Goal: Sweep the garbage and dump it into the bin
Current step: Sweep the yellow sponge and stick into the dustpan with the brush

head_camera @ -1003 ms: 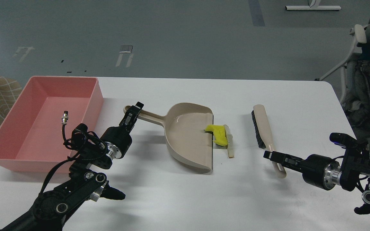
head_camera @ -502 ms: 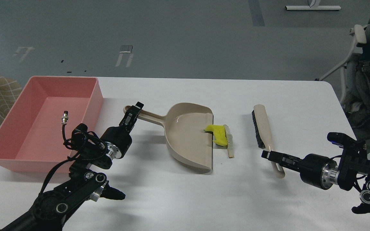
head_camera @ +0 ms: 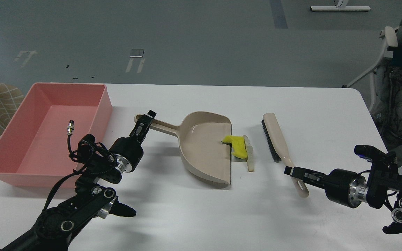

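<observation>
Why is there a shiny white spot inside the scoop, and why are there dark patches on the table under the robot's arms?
In the head view, the white spot on the beige plastic dustpan is glare from lighting above on its glossy floor. In the same view, the dark patches on the white table are soft, blurry-edged shadows cast by the two black arms. The picture itself looks sharp.
</observation>
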{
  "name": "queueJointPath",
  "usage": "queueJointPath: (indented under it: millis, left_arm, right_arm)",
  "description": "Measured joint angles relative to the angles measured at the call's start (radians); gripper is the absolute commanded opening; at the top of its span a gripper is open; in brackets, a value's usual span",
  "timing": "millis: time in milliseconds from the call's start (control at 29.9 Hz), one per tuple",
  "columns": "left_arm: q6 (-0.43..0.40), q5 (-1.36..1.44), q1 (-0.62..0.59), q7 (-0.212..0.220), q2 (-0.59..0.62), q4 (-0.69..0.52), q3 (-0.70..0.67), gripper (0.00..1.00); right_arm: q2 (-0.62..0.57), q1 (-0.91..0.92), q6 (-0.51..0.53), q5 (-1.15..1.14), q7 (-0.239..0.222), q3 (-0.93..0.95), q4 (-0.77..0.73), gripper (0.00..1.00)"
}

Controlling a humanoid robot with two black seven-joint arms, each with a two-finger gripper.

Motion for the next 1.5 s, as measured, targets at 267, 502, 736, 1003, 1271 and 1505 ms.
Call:
queueJointPath:
  millis: [267, 502, 736, 1003, 1271, 1505]
  left_arm:
    - [0.0, 0.001, 0.0, 0.0, 0.0, 0.0, 0.0, 0.0]
    - [0.0, 0.002, 0.001, 0.0, 0.003, 0.0, 0.003, 0.0]
    - [-0.001, 0.003, 0.003, -0.006, 0.007, 0.0, 0.003, 0.0]
    - [0.0, 0.005, 0.003, -0.007, 0.007, 0.0, 0.003, 0.0]
    - [0.0, 0.005, 0.006, -0.007, 0.003, -0.003, 0.003, 0.0]
    - [-0.001, -0.011, 0.021, -0.007, 0.002, -0.005, -0.008, 0.0]
  right_arm:
    - [-0.011, 0.006, 0.0, 0.0, -0.045, 0.001, 0.024, 0.0]
    - [0.012, -0.015, 0.006, 0.0, -0.074, 0.001, 0.025, 0.0]
    - [0.11, -0.017, 0.02, 0.002, -0.074, 0.0, 0.026, 0.0]
    - [0.199, 0.002, 0.029, 0.006, -0.058, 0.006, 0.025, 0.0]
    - [0.263, 0.036, 0.019, 0.044, -0.002, 0.012, 0.02, 0.0]
    - [0.261, 0.056, 0.013, 0.076, 0.001, 0.046, 0.023, 0.0]
